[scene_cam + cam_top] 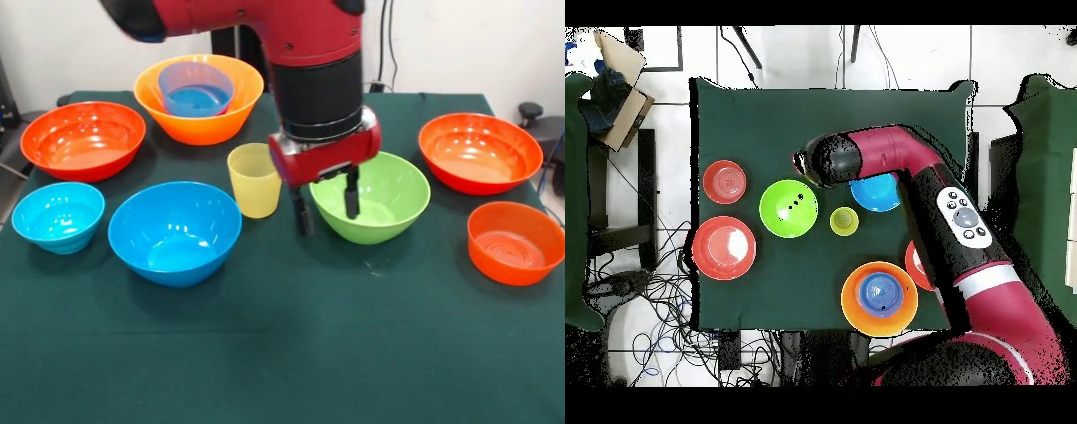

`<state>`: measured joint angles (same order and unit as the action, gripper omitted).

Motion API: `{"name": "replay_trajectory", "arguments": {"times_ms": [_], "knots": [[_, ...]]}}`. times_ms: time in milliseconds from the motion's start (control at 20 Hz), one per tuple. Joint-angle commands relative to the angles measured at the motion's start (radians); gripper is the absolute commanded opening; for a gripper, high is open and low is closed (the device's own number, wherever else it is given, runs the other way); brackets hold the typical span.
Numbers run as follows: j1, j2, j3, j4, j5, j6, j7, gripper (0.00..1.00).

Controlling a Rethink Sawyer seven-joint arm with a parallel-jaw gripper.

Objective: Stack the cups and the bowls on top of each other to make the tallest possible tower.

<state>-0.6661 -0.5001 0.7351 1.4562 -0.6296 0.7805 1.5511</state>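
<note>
1. A dark green cloth-covered table (291, 353) is seen, with bowls laid out around the middle.
2. The gripper (327, 205) is hung just above the near-left rim of the lime green bowl (375, 205); its two fingers are spread apart and nothing is held.
3. The pale-yellow cup (253, 179) is stood upright just beside the gripper, mouth up.
4. Further out: a large blue bowl (175, 231), a small cyan bowl (58, 215), three red-orange bowls (83, 140) (479, 152) (516, 242).
5. The tower (199, 110) so far is judged to be two pieces: a small blue bowl nested in the large light-orange bowl at the far side.
6. Handling, as judged: thin plastic, light, glossy, likely slippery. A pinch over one rim wall is probably best; the cup may flex if squeezed.
7. Overhead, the gripper is hidden under the arm (895, 160), and the blue and one red-orange bowl are partly covered.
</note>
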Motion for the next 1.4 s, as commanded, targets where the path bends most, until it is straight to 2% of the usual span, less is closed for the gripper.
{"name": "replay_trajectory", "arguments": {"times_ms": [50, 350, 800, 1400], "knots": [[-0.023, 0.042, 0.046, -0.134, -0.038, 0.185, -0.435, 1.0], [-0.031, 0.048, 0.05, -0.183, -0.045, 0.254, -0.508, 1.0], [-0.05, 0.063, 0.034, -0.184, -0.064, 0.239, -0.525, 1.0], [-0.077, 0.083, 0.025, -0.214, -0.072, 0.282, -0.599, 1.0]]}}
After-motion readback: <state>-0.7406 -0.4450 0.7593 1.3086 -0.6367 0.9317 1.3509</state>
